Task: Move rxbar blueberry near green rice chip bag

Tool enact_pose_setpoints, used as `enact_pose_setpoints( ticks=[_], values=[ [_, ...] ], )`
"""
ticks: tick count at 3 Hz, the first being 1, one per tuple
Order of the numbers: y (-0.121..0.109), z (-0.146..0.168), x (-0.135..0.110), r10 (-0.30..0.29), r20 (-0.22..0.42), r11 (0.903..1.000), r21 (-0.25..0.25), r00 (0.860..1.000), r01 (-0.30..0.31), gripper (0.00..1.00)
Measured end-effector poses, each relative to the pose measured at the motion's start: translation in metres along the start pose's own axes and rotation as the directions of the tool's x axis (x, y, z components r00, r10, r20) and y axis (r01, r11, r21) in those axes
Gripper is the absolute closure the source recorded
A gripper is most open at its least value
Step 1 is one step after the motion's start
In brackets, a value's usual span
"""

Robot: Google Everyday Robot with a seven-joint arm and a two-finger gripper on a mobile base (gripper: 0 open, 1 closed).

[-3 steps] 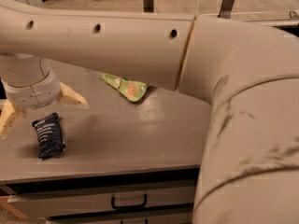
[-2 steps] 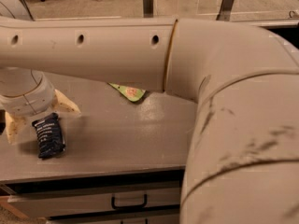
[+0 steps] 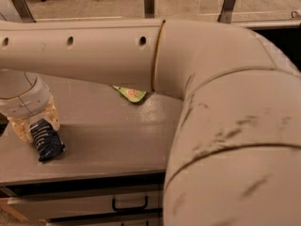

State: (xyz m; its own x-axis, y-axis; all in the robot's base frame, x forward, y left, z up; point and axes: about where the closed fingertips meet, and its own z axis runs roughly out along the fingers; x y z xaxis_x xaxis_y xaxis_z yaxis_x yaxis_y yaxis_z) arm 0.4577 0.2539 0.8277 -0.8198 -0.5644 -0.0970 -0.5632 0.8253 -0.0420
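The blue bar (image 3: 47, 141) is lying at the left front of the table (image 3: 108, 135), its upper end sitting between the yellowish fingers (image 3: 19, 126) of the gripper (image 3: 36, 126) and its lower end resting on the tabletop. The gripper is reaching down at the left edge of the view and is closing on the blue bar from both sides. The green bag (image 3: 131, 94) is lying well apart, farther back toward the middle of the table, and only one corner is showing beneath the arm (image 3: 94, 55). The arm is spanning the whole view. A drawer (image 3: 84, 206) is sitting below the table front
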Motion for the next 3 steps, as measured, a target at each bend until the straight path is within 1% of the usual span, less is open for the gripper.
enact_pose_setpoints(
  ticks=[1,2,3],
  values=[
    [0.000,-0.003,0.000,0.000,0.000,1.0000,0.000,1.000,0.000,0.88],
    [-0.053,-0.004,-0.019,0.037,0.016,0.9993,0.002,0.999,-0.037,1.00],
    [-0.150,-0.009,-0.056,0.095,0.079,0.9955,-0.013,0.992,-0.094,1.00]
  ],
)
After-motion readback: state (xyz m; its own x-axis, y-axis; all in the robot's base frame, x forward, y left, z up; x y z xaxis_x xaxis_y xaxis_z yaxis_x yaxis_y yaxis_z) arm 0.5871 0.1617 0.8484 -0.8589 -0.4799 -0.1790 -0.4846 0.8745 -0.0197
